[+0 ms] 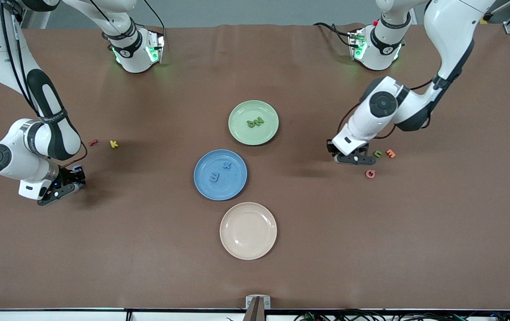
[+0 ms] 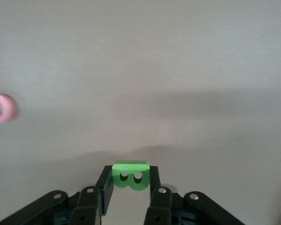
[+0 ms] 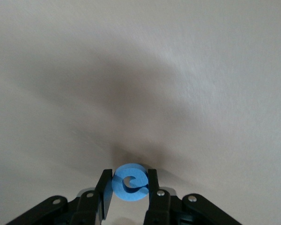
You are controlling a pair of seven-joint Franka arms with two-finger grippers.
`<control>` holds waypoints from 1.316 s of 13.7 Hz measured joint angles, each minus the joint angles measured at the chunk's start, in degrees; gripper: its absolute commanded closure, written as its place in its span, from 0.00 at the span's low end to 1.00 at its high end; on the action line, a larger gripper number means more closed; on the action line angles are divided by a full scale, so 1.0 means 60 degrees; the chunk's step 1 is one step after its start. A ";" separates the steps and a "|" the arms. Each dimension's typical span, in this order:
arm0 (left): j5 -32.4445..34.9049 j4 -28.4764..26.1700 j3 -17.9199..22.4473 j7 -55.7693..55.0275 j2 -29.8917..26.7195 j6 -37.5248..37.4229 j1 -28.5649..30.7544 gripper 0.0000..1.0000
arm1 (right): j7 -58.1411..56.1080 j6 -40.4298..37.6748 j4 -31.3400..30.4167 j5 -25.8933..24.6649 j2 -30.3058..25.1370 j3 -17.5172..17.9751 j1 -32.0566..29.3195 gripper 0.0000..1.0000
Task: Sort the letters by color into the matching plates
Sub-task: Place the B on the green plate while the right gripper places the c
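The left hand (image 2: 130, 187) pinches a green letter (image 2: 130, 174) between its fingers, low over the counter (image 1: 147, 249) at the left arm's end, the forearm sloping down from a bent elbow. The right hand (image 3: 129, 192) pinches a blue letter (image 3: 130, 182), low over the counter at the right arm's end, its arm folded sharply at the wrist. The counter is covered in plain brown. Near the left hand lie three loose letters: one green (image 1: 377, 153), one orange (image 1: 390, 153), one pink (image 1: 370, 174). Near the right arm lie three: one red (image 1: 93, 142), one yellow (image 1: 113, 143), one blue. Three plates sit mid-counter: a green plate (image 1: 241, 133) holding two green letters (image 1: 255, 121), a blue plate (image 1: 208, 187) nearer the camera holding two blue letters (image 1: 220, 171), and a beige plate (image 1: 248, 230) nearest.
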 measured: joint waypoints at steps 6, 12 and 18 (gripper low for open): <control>0.0000 0.0109 -0.0550 -0.3800 0.0060 -0.0033 -0.2033 1.00 | 0.1687 -0.2977 0.1648 0.0000 -0.0658 0.0097 0.1265 0.87; 0.0000 0.0706 -0.0541 -0.6418 0.0418 -0.0034 -0.3572 1.00 | 0.6435 -0.4258 0.2525 0.0036 -0.0674 0.0180 0.3843 0.87; 0.0000 0.1324 0.0022 -0.7701 0.1181 -0.0036 -0.4777 0.99 | 1.1520 -0.3824 0.2917 0.1131 -0.0280 0.0215 0.7023 0.87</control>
